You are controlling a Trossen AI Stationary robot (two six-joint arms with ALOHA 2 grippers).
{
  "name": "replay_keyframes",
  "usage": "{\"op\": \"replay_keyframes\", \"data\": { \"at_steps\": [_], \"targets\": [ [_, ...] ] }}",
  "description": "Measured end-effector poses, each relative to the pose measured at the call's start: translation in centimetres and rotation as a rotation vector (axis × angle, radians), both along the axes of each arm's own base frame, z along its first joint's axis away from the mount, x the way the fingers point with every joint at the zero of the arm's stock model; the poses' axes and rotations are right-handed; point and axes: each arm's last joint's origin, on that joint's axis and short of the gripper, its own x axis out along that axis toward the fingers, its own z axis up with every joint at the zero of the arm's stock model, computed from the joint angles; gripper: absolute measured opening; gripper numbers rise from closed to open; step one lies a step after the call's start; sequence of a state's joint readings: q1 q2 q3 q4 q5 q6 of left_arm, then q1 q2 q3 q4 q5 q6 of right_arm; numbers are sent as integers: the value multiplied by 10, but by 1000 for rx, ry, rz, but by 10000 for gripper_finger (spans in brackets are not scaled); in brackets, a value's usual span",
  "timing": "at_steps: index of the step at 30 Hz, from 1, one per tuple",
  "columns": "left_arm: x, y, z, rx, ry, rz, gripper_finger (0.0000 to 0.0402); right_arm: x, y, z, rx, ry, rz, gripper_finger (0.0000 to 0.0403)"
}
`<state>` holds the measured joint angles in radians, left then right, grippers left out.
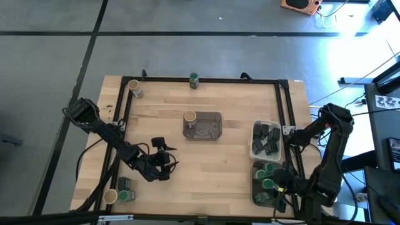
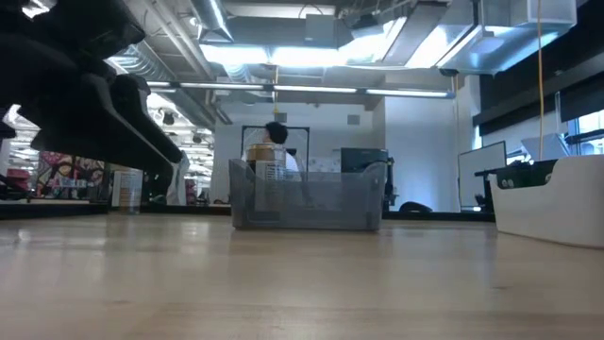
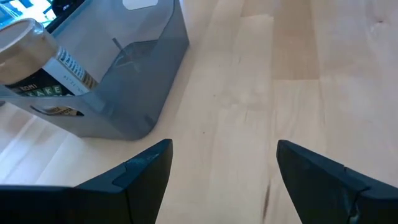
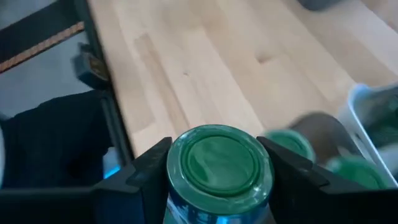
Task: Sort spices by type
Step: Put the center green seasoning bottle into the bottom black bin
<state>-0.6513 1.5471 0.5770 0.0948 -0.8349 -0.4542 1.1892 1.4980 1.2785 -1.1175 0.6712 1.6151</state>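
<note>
My left gripper [image 1: 165, 160] [image 3: 224, 163] hovers open over bare wood, nearer than the grey tray [image 1: 207, 127] [image 3: 134, 81]. A tan-lidded jar [image 1: 189, 117] [image 3: 34, 59] stands in that tray. My right gripper [image 1: 279, 185] [image 4: 217, 155] is over the dark tray [image 1: 257, 195] at the right near corner, shut on a green-lidded jar [image 4: 217, 163]. More green-lidded jars [image 1: 269, 169] [image 4: 292, 143] sit in that tray. Dark tins [image 1: 267, 137] fill the white tray [image 1: 255, 150]. Loose on the table are a green-lidded jar [image 1: 194, 79], a tan-lidded jar [image 1: 134, 88], and a tan-lidded jar [image 1: 110, 197], green-lidded jar [image 1: 127, 195] and tin [image 1: 124, 184] together. My right gripper pinches the green-lidded jar between its two fingers [image 4: 152, 168], one on each side of the jar's rim just below the lid [image 4: 177, 163]. The lid faces the wrist camera. The jar's body and what is beneath it are hidden by the lid and fingers.
A black frame [image 1: 206, 81] runs along the table's far, left and right edges. The white tray [image 2: 557, 203] and grey tray [image 2: 307, 203] stand up from the tabletop. Open wood lies between the left gripper and the right-hand trays.
</note>
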Motion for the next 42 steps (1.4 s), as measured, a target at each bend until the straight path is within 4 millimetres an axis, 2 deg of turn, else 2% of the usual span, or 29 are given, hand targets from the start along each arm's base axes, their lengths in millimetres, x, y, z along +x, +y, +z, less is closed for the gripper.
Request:
{"op": "replay_keyframes", "data": {
  "at_steps": [5, 16, 25, 34, 42],
  "targets": [
    [2, 3, 0, 15, 6, 6, 285, -11, 2, -16, -65, 8, -77, 208],
    [5, 8, 0, 27, 12, 20, 285, -10, 4, -56, -204, 73, -146, 209],
    [5, 8, 0, 27, 12, 20, 285, -11, 5, -68, -268, 130, -168, 209],
    [5, 8, 0, 26, 12, 20, 285, -6, 12, -87, -383, 69, -160, 209],
    [5, 8, 0, 26, 12, 20, 285, -5, 15, -95, -402, 25, -185, 209]
  ]
}}
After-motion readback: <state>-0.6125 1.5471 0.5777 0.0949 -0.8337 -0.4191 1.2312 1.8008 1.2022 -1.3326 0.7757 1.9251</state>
